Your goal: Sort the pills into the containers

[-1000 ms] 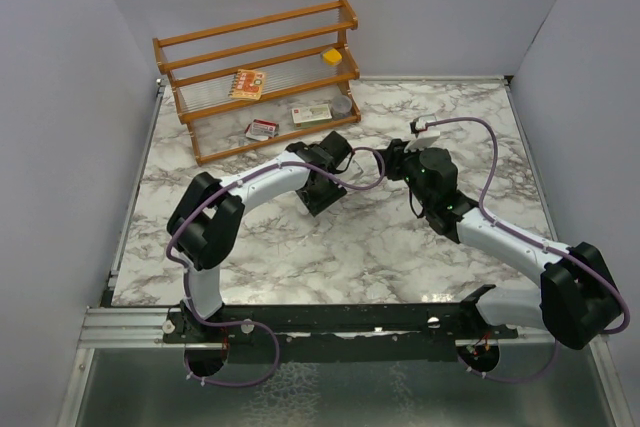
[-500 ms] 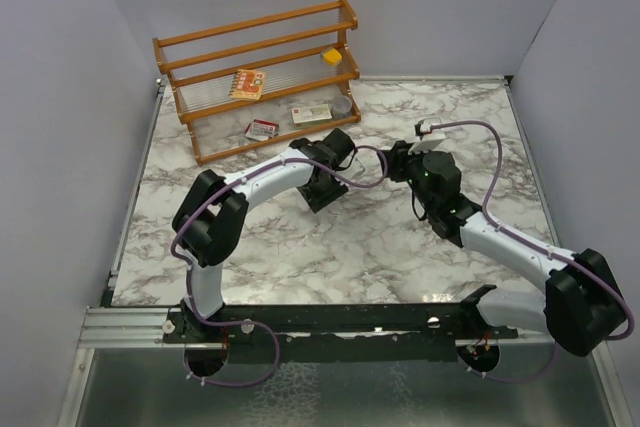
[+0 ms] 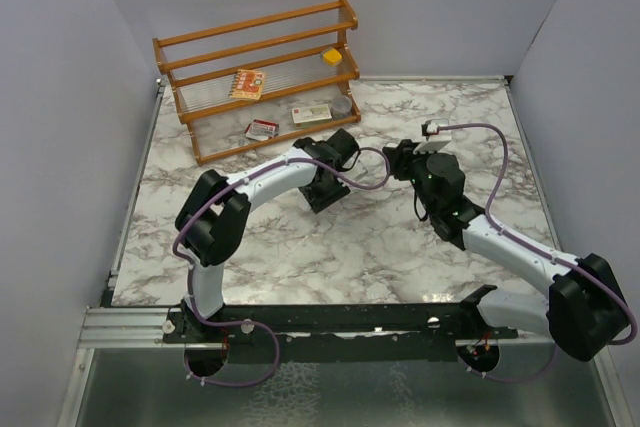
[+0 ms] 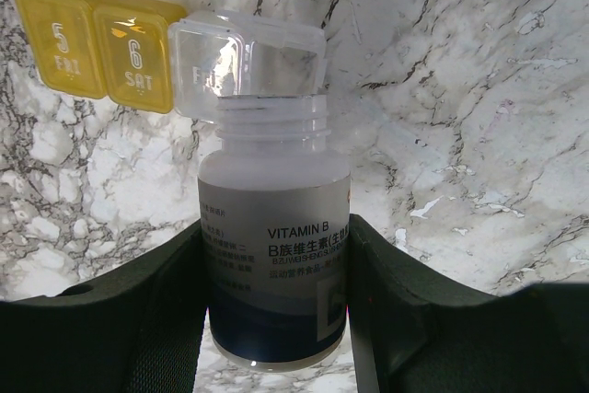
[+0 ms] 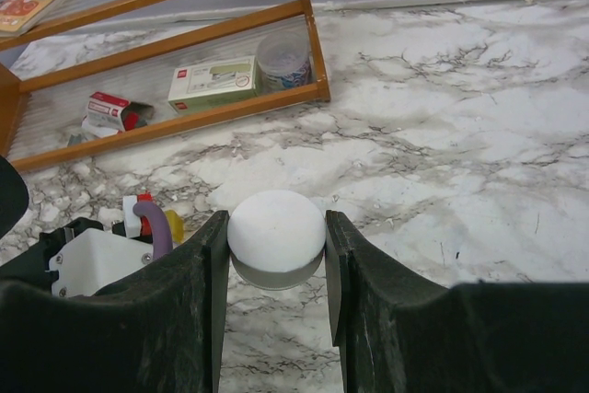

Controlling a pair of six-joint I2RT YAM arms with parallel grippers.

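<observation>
Left claw [image 4: 274,241]: is clamping the bottle [image 4: 274,181] across its labelled middle, with the open threaded neck projecting ahead of the fingers. The bottle is rigid translucent plastic with a glossy label, probably light and slippery, so this mid-body hold is suiting it.
Organiser [image 4: 101,52]: hard yellow cells are lying just ahead-left of the neck, one clear lid [image 4: 253,57] standing open.
Right claw [image 5: 276,227]: is pinching a round white cap [image 5: 276,238], smooth and stiff, by its rim.
Pills: not showing.
Worktop [image 5: 479,135]: marble-patterned.
</observation>
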